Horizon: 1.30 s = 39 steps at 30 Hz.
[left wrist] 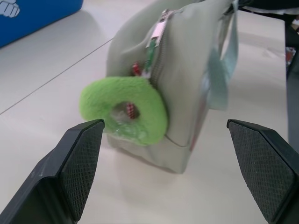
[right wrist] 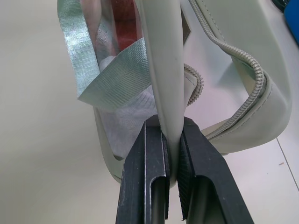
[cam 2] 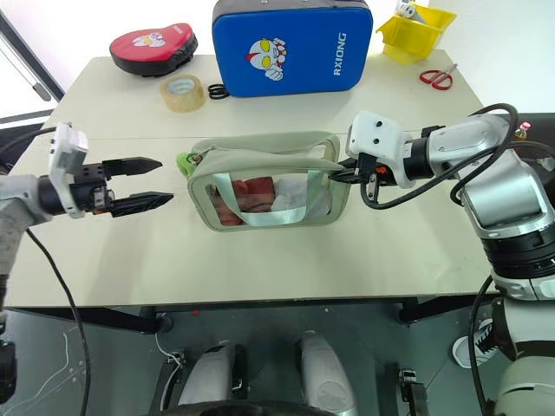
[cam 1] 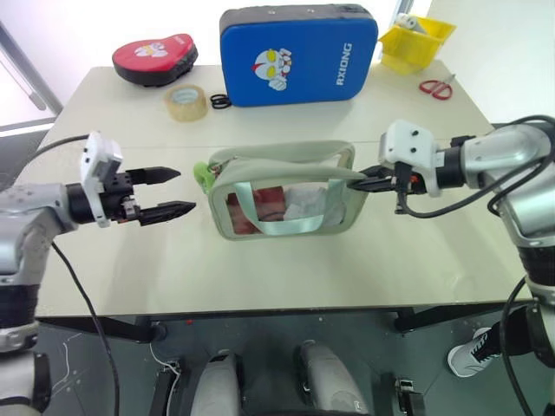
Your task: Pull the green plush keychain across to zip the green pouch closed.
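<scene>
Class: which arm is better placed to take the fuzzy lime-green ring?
Left. The left gripper is open, facing the fuzzy lime-green ring; the right gripper is shut on the sage-green fabric pouch's rim.

Light: I see bright, even daylight, washed out white toward 11 o'clock beyond the surface (cam 1: 130,260).
Shadows: soft, faint.
Focus: my left wrist view blurs the green pouch (left wrist: 187,84).

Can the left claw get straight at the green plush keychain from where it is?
Probably yes. The left claw is open, level with the green plush keychain, which hangs clear on the near end of the green pouch with bare table between. The right claw is shut on the pouch's far edge, steadying it.
</scene>
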Motion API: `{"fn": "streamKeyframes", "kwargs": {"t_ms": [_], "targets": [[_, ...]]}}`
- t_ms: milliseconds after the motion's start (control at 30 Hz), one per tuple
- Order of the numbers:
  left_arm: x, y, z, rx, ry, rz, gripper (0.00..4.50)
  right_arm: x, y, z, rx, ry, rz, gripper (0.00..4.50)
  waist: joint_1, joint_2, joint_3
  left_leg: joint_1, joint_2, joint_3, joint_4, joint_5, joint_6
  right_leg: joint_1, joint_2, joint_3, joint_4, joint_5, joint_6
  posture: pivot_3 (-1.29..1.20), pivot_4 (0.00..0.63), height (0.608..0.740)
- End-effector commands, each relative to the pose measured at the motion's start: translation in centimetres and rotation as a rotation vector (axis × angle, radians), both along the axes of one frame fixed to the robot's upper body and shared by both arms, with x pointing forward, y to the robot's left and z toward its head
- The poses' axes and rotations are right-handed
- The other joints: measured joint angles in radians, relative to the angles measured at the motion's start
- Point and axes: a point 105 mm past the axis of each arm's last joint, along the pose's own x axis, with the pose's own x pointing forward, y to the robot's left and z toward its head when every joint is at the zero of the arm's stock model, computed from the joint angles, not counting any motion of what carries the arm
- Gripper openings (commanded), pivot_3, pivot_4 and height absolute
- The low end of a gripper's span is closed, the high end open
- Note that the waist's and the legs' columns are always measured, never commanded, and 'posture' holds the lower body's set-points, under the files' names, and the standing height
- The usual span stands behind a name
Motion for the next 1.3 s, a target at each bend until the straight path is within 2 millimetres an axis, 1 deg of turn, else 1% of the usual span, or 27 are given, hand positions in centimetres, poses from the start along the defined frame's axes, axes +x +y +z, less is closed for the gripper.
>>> {"fn": "streamKeyframes", "kwargs": {"t_ms": [33,200,267,333,400,433,500,567,600,633,667,700,767,833,900,933,967,1000,1067,1167,1300], "targets": [[1.8,0.1,0.6,0.011,-0.065,0.044,4.50,-0.3,0.1,1.0,0.011,-0.045,0.011,0.06,0.000,0.000,0.000,0.000,0.000,0.000,0.000,0.000,0.000,0.000,0.000,0.000,0.000,0.000,0.000,0.00,0.150,0.737],[4.2,0.1,0.5,-0.035,-0.071,0.103,4.50,-0.5,0.0,1.0,0.011,-0.047,0.007,0.06,-0.002,0.000,0.000,0.000,0.000,0.000,0.000,0.000,0.000,0.000,0.000,0.000,0.000,0.000,0.000,0.00,0.150,0.737],[5.3,0.1,-0.1,-0.038,-0.054,0.135,4.50,-0.6,0.0,1.0,0.012,-0.049,0.005,0.06,0.001,0.000,0.000,0.000,0.000,0.000,0.000,0.000,0.000,0.000,0.000,0.000,0.000,0.000,0.000,0.00,0.150,0.737],[5.9,0.1,-0.5,-0.036,-0.044,0.145,4.50,-0.7,-0.1,1.1,0.013,-0.051,0.004,0.06,0.001,0.000,0.000,0.000,0.000,0.000,0.000,0.000,0.000,0.000,0.000,0.000,0.000,0.000,0.000,0.00,0.150,0.737],[6.1,-0.1,-0.6,-0.044,-0.035,0.130,4.50,-0.8,-0.1,1.1,0.014,-0.053,0.000,0.06,-0.002,0.000,0.000,0.000,0.000,0.000,0.000,0.000,0.000,0.000,0.000,0.000,0.000,0.000,0.000,0.00,0.150,0.737],[6.1,-0.4,-0.5,-0.054,-0.033,0.117,3.97,-0.8,-0.1,1.1,0.016,-0.053,-0.003,0.00,-0.002,0.000,0.000,0.000,0.000,0.000,0.000,0.000,0.000,0.000,0.000,0.000,0.000,0.000,0.000,0.00,0.150,0.737],[6.1,-0.6,-0.5,-0.067,-0.027,0.103,3.19,-0.8,-0.2,1.1,0.019,-0.052,-0.006,0.00,0.000,0.000,0.000,0.000,0.000,0.000,0.000,0.000,0.000,0.000,0.000,0.000,0.000,0.000,0.000,0.00,0.150,0.737],[6.0,-0.8,-0.4,-0.069,-0.029,0.082,2.05,-0.8,-0.2,1.1,0.020,-0.050,-0.014,0.00,0.001,0.000,0.000,0.000,0.000,0.000,0.000,0.000,0.000,0.000,0.000,0.000,0.000,0.000,0.000,0.00,0.150,0.737],[6.0,-0.9,-0.3,-0.071,-0.032,0.077,1.63,-0.8,-0.3,1.1,0.020,-0.049,-0.017,0.00,0.001,0.000,0.000,0.000,0.000,0.000,0.000,0.000,0.000,0.000,0.000,0.000,0.000,0.000,0.000,0.00,0.150,0.737],[5.9,-1.0,-0.2,-0.074,-0.033,0.067,1.07,-0.7,-0.3,1.1,0.020,-0.048,-0.020,0.00,0.001,0.000,0.000,0.000,0.000,0.000,0.000,0.000,0.000,0.000,0.000,0.000,0.000,0.000,0.000,0.00,0.150,0.737],[5.8,-1.0,-0.1,-0.077,-0.034,0.062,0.41,-0.7,-0.3,1.0,0.020,-0.048,-0.021,0.00,0.001,0.000,0.000,0.000,0.000,0.000,0.000,0.000,0.000,0.000,0.000,0.000,0.000,0.000,0.000,0.00,0.150,0.737],[5.6,-1.0,0.1,-0.077,-0.037,0.053,0.06,-0.7,-0.3,1.0,0.021,-0.047,-0.022,0.00,0.001,0.000,0.000,0.000,0.000,0.000,0.000,0.000,0.000,0.000,0.000,0.000,0.000,0.000,0.000,0.00,0.150,0.737],[5.1,-0.8,0.3,-0.067,-0.042,0.035,0.06,-0.7,-0.2,1.0,0.022,-0.045,-0.022,0.00,0.001,0.000,0.000,0.000,0.000,0.000,0.000,0.000,0.000,0.000,0.000,0.000,0.000,0.000,0.000,0.00,0.150,0.737],[3.7,-0.6,0.9,-0.035,-0.040,-0.024,0.06,-0.7,-0.2,0.9,0.023,-0.041,-0.022,0.00,-0.002,0.000,0.000,0.000,0.000,0.000,0.000,0.000,0.000,0.000,0.000,0.000,0.000,0.000,0.000,0.00,0.150,0.737],[2.5,-0.3,2.1,-0.024,-0.037,-0.067,0.06,-0.5,-0.1,0.7,0.023,-0.039,-0.027,0.00,-0.004,0.000,0.000,0.000,0.000,0.000,0.000,0.000,0.000,0.000,0.000,0.000,0.000,0.000,0.000,0.00,0.150,0.737],[2.1,-0.3,2.5,-0.022,-0.039,-0.076,0.06,-0.4,-0.1,0.7,0.024,-0.038,-0.028,0.00,-0.003,0.000,0.000,0.000,0.000,0.000,0.000,0.000,0.000,0.000,0.000,0.000,0.001,0.000,0.000,0.00,0.150,0.737],[1.8,-0.5,3.4,-0.039,-0.048,-0.090,0.06,-0.4,-0.1,0.6,0.023,-0.036,-0.028,0.00,-0.001,0.000,0.000,0.000,0.000,-0.001,0.000,0.000,0.000,0.000,0.000,0.000,0.001,0.000,0.000,0.00,0.150,0.737],[1.6,-0.8,4.4,-0.059,-0.055,-0.096,0.06,-0.3,0.0,0.5,0.024,-0.034,-0.027,0.00,0.000,0.000,0.000,0.000,0.000,-0.001,0.000,0.000,0.000,0.000,0.000,-0.001,0.001,0.000,0.000,0.00,0.150,0.737],[1.7,-1.7,5.5,-0.070,-0.041,-0.090,0.06,-0.2,0.1,0.4,0.024,-0.033,-0.027,0.00,0.008,0.000,0.000,0.000,0.000,-0.001,0.001,0.000,0.000,0.001,0.000,-0.001,0.001,0.000,0.000,0.00,0.150,0.737],[2.2,-3.2,5.9,-0.035,-0.018,-0.085,0.06,-0.1,0.2,0.2,0.025,-0.031,-0.026,0.00,0.013,0.000,0.000,0.000,0.000,-0.001,0.002,0.000,0.000,0.002,0.000,-0.001,0.001,0.000,0.000,0.00,0.150,0.737],[2.7,-6.5,7.0,-0.057,-0.034,-0.150,0.06,0.0,0.5,0.2,0.029,-0.033,-0.017,0.00,0.020,0.000,0.000,0.001,0.000,-0.001,0.002,0.000,0.000,0.002,0.000,-0.001,0.001,0.000,0.000,0.00,0.150,0.737]]}}
